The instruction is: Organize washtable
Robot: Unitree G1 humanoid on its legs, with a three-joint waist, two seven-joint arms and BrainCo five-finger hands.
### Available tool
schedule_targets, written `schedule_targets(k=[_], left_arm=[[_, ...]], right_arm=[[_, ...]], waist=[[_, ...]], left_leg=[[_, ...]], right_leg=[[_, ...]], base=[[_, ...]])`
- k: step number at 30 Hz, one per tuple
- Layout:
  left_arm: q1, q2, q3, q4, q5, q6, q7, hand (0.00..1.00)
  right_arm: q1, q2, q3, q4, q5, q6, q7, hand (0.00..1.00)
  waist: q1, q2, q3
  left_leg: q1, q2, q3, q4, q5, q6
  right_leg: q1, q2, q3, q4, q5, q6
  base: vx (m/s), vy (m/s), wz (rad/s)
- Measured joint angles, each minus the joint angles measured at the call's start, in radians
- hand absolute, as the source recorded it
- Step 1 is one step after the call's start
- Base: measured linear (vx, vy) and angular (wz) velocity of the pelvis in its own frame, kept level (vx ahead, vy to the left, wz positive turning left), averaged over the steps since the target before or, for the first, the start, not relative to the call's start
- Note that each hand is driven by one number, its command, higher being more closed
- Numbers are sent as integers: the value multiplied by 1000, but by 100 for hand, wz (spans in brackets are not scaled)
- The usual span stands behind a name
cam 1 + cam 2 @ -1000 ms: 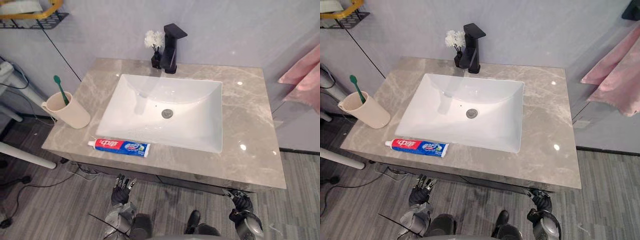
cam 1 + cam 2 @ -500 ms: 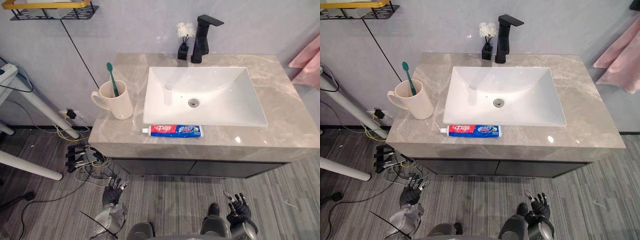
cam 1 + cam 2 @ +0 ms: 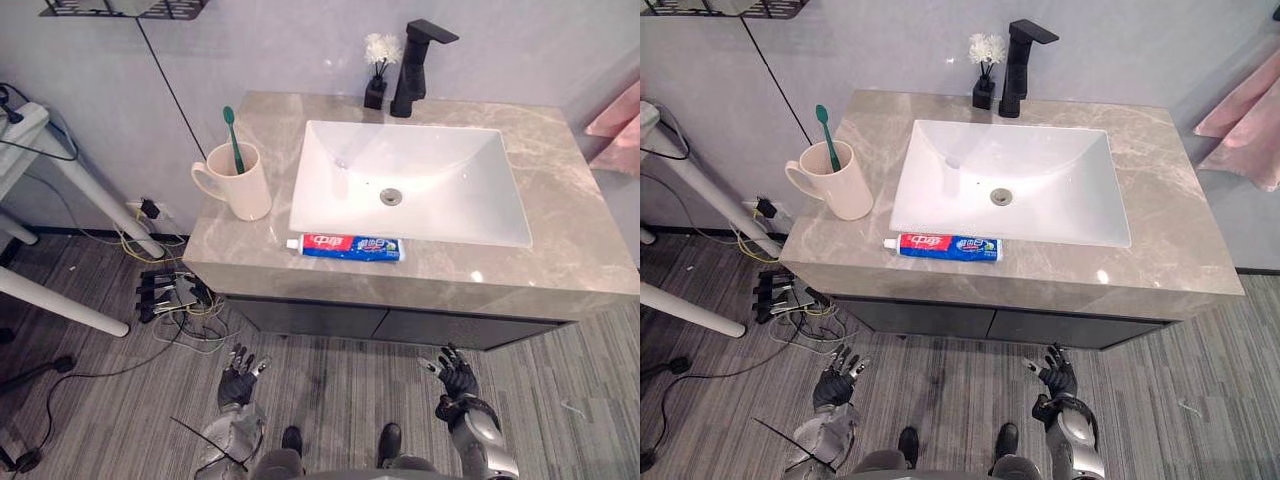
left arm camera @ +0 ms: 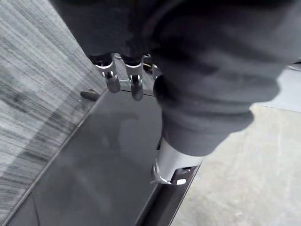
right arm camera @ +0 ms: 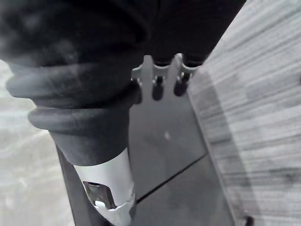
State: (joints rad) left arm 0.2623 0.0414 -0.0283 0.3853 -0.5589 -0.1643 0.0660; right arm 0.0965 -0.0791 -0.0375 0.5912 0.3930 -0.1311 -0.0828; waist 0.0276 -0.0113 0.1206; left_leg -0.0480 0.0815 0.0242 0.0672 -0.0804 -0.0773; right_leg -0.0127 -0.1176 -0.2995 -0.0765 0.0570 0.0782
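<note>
A grey marble washtable point(image 3: 560, 185) holds a white sink point(image 3: 410, 180). A red, white and blue toothpaste tube point(image 3: 346, 247) lies flat on the front edge before the sink. At the front left stands a cream mug point(image 3: 240, 183) with a green toothbrush point(image 3: 233, 137) upright in it. A black tap point(image 3: 414, 68) and a small black vase of white flowers point(image 3: 378, 64) stand at the back. My left hand point(image 3: 238, 375) and right hand point(image 3: 455, 374) hang low over the floor in front of the cabinet, both open, fingers spread, holding nothing.
Dark cabinet doors point(image 3: 380, 325) sit under the counter. Cables and a power strip point(image 3: 165, 297) lie on the grey wood floor at the left, beside white table legs point(image 3: 60, 305). A pink towel point(image 3: 615, 125) hangs at the right. A wire shelf point(image 3: 120, 8) is on the wall.
The camera has shifted, so the washtable sits a little higher and further right in view. Both hands stay low and open; the right hand shows more fully.
</note>
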Motion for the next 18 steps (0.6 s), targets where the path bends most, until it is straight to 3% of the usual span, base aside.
schedule_targets(k=[3,4,9,14,18], left_arm=[[-7,-1,-19,17,0,0,0,0],[-29,2,-56,61,0,1,-1,0],[-30,3,-55,62,0,1,-1,0],[-51,9,-48,101,2,1,-1,0],[-58,25,-20,155,15,4,-1,0]], right_arm=[[11,0,55,0,1,0,2,0],[18,17,204,15,-11,3,45,0],[20,17,203,23,-11,3,45,0],[34,22,136,65,-10,5,43,0],[54,32,-71,68,2,6,20,0]], waist=[[15,-1,-2],[13,-31,-23],[10,-32,-23],[5,-34,-23],[-16,-36,-23]], left_leg=[[29,3,2,-14,3,-4],[57,-1,-3,-68,29,-3],[57,-2,-2,-68,29,-3],[57,-3,0,-69,31,-1],[62,-2,5,-72,31,-1]], right_leg=[[26,6,1,-21,12,-1],[28,5,0,-26,20,-4],[28,4,1,-26,20,-4],[28,3,3,-23,20,-3],[27,3,8,-23,20,-3]], base=[[-48,-16,-7],[-23,-9,-5],[0,0,0],[0,0,0],[0,0,-3]])
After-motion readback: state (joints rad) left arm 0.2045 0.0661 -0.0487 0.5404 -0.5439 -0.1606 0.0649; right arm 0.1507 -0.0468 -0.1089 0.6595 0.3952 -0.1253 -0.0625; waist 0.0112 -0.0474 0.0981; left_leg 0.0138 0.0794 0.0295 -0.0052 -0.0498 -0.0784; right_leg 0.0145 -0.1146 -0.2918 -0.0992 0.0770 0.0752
